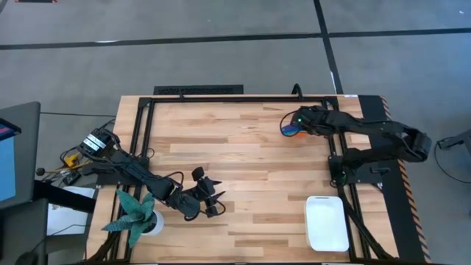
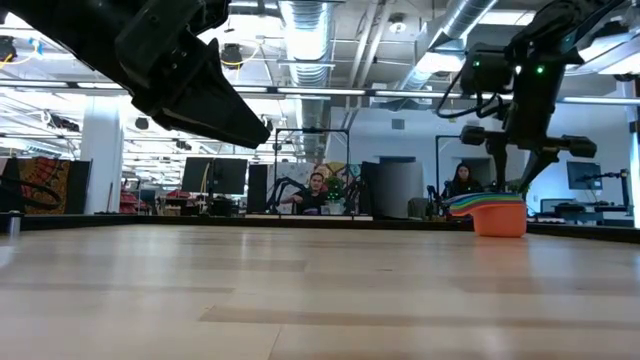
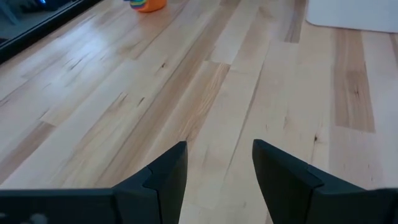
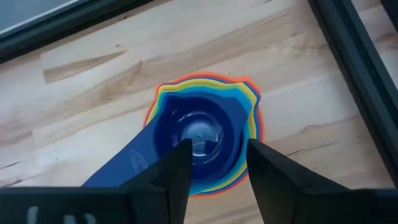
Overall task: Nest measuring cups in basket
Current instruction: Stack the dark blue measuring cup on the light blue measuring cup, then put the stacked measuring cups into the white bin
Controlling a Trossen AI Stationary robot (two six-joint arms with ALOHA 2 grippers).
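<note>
The right end effector (image 4: 211, 163) hovers part-open, gripping nothing, over the nested measuring cups (image 4: 205, 134) on the far-right bench (image 1: 243, 140), no readable label; basket (image 1: 327, 223) near-right.

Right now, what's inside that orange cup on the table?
The orange cup holds a nested stack: yellow and teal rims show, then the dark blue cup innermost. The covered cups' bodies are hidden. The right gripper hangs open above; the basket holds nothing.
</note>
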